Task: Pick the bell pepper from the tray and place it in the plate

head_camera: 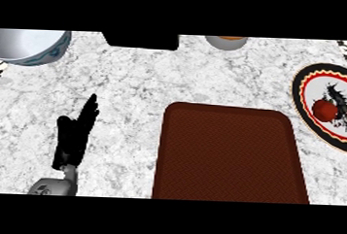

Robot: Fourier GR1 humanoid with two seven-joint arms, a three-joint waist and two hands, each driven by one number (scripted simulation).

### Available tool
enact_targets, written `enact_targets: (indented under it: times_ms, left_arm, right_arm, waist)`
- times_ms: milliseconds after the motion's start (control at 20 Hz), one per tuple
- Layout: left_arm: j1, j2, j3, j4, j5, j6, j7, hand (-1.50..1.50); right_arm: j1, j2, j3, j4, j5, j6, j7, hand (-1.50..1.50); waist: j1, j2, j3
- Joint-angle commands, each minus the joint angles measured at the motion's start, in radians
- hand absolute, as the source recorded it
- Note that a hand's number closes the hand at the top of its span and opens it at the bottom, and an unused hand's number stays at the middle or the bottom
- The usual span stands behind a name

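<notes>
The pepper (324, 109) sits on the plate (304, 89), tray (229, 155) bare, so the job looks done; the left robot hand (75, 135) rests open, fingers straight, on the desk (135, 83).

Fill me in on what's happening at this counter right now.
Nothing is being handled. The red bell pepper already lies in the patterned plate at the right edge, and the brown tray sits bare in the middle. The left hand rests open on the counter, left of the tray. The right hand is out of view.
</notes>
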Motion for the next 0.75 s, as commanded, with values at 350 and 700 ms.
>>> enact_targets:
  times_ms: [350,700]
  left_arm:
    - [-0.017,0.010,0.004,0.006,0.001,-0.013,0.012,0.00]
    - [-0.025,-0.003,0.001,0.004,-0.005,0.002,0.020,0.00]
  right_arm:
    - [0.010,-0.047,-0.054,0.022,-0.046,0.004,0.004,-1.50]
    - [0.024,-0.066,-0.047,0.020,-0.034,-0.017,0.017,-1.50]
  waist:
    - [0.007,0.004,0.002]
    - [0.018,0.007,0.004]
